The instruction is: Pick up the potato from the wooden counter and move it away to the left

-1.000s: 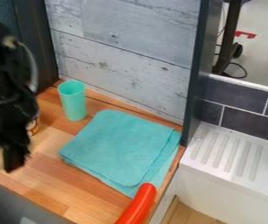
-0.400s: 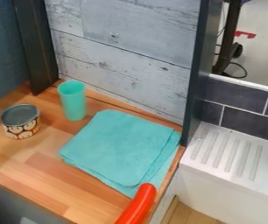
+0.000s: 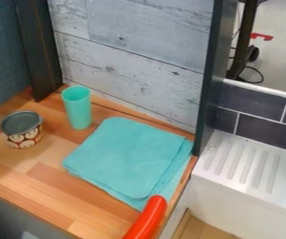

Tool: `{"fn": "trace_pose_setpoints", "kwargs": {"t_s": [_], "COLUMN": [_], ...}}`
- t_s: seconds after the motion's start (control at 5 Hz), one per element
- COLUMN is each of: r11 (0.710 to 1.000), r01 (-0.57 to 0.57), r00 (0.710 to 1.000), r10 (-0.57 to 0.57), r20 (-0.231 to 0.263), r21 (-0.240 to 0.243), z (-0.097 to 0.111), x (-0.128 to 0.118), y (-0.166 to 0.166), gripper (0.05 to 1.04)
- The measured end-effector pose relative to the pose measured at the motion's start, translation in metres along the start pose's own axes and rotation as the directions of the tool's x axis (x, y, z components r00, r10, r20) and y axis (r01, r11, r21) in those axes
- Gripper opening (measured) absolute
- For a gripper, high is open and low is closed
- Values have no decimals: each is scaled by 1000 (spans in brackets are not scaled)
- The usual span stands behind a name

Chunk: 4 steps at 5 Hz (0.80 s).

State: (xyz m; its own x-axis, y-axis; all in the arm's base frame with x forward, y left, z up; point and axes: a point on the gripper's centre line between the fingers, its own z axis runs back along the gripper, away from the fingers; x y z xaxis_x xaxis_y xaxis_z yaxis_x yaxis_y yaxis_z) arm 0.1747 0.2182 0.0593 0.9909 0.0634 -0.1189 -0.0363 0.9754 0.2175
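Teal cloth [image 3: 126,154], folded & flat, lies mid-counter [image 3: 52,200], approx. square, so no clear long axis; its corners pt to the back-left, back-right, front-left & front-right. Claw: can't tell its state, nor which way the cloth, cup or can lies from it, so can't say what's nearest.

Green cup [image 3: 78,108] stands upright, long axis vert., mouth up, just beside the cloth's back-left corner, w/ the plank wall [image 3: 133,60] close behind. Patterned can [image 3: 22,133], also upright, is short & squat, grey on top (can't tell if lid or inside), at view's L, near the cup but apart from it. Wood shows btwn can & cloth, & more runs from the can to the counter's front edge.

Dark post [image 3: 40,51] rises behind the can, L of the cup. Cloth's R side is v. near the counter's R edge, w/ a dark panel [image 3: 209,88] by its back-right corner & the white sink [image 3: 239,172] beyond. Red handle [image 3: 146,219] slants in from the bottom, rounded tip at the cloth's front-right corner; can't tell if touching.
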Motion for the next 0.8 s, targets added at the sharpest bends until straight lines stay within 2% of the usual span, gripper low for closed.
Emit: {"fn": "trace_pose_setpoints", "kwargs": {"t_s": [0.4, 0.6, 0.8], "r11": [999, 999, 999], "r01": [-45, -44, -35], "r00": [999, 998, 996], "r10": [45, 44, 36], "r20": [-26, -41, -79], "r21": [9, 2, 14], "z": [-19, -35, -50], "x": [11, 18, 21], "y": [21, 24, 27], "gripper": [613, 613, 613]}}
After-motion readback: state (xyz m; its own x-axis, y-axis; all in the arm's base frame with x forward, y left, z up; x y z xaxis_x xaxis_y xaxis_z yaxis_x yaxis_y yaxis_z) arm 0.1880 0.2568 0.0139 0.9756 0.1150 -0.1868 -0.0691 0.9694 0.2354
